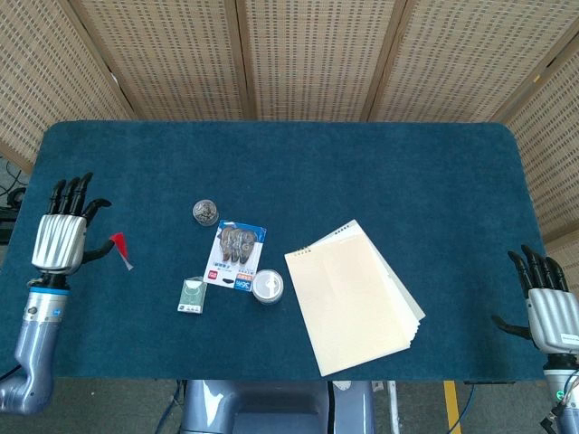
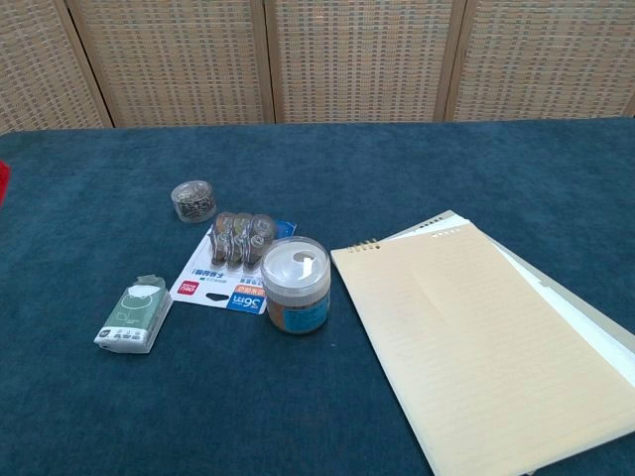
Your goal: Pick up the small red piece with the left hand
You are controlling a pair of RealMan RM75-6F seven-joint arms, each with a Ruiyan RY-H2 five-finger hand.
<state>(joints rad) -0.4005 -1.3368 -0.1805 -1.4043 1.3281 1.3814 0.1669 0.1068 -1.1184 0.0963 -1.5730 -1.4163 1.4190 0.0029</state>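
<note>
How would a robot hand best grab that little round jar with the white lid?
Grip the jar by its round sides, below the white lid, coming from the right: the clip card sits close on its left. It stands upright, so top-down also works.

A matt, napped dark-blue cloth table cover (image 1: pixel 362 163) is lying under everything, looking like felt or short carpet. The left hand (image 1: pixel 61 237), with its ribbed, brushed silver metal back and black plastic fingers (image 1: pixel 71 190), is open, with only its thumb tip touching a small red piece (image 1: pixel 119 246) that looks like thin smooth plastic. Well off to its side, a cream spiral-bound paper notepad (image 2: pixel 476 337) is showing a matt face. Nearer, a clear glossy plastic jar with a white lid (image 2: pixel 295 286) is gleaming. Behind the table, woven cane panels in pale wooden frames (image 1: pixel 308 54) are showing a rough weave.
</note>
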